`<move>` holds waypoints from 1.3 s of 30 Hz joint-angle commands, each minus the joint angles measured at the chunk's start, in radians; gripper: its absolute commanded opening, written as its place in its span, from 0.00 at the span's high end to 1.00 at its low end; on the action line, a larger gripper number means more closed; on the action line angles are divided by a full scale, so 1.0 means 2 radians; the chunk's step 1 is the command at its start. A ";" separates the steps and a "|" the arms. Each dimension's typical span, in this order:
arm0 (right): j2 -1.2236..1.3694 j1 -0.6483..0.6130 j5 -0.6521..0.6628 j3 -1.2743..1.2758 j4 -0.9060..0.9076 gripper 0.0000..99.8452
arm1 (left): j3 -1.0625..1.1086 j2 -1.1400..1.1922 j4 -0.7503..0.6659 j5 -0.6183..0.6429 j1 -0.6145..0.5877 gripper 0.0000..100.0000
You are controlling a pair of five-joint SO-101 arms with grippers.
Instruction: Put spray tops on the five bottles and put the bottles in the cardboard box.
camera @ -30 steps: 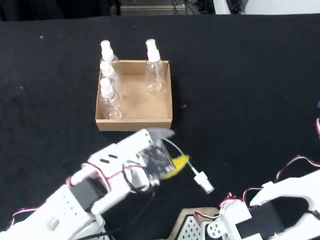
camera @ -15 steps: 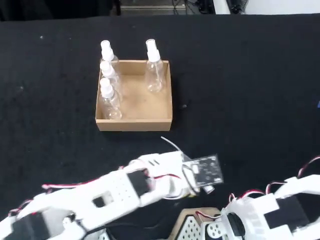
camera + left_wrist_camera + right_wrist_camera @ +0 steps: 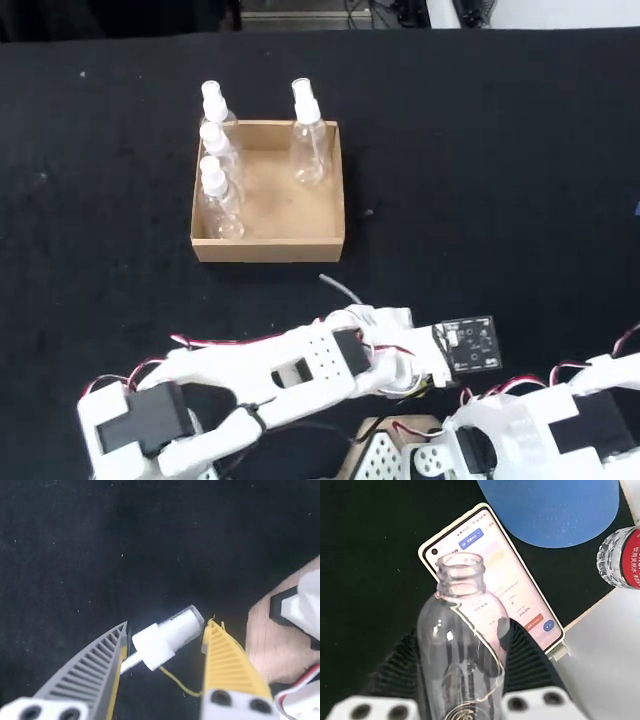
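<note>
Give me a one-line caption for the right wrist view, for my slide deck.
Right end effector grips an uncapped clear bottle; a phone lies on the black table behind.

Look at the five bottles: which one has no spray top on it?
The bottle in the right gripper: its neck is open. The four bottles standing in the cardboard box each carry a white spray top.

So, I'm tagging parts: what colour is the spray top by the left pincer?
White spray top, clearest in the left wrist view.
</note>
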 commanded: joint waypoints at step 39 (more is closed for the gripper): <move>-0.043 -0.061 -0.002 -0.048 0.074 0.99 | -0.087 -0.124 0.315 -0.105 -0.015 0.95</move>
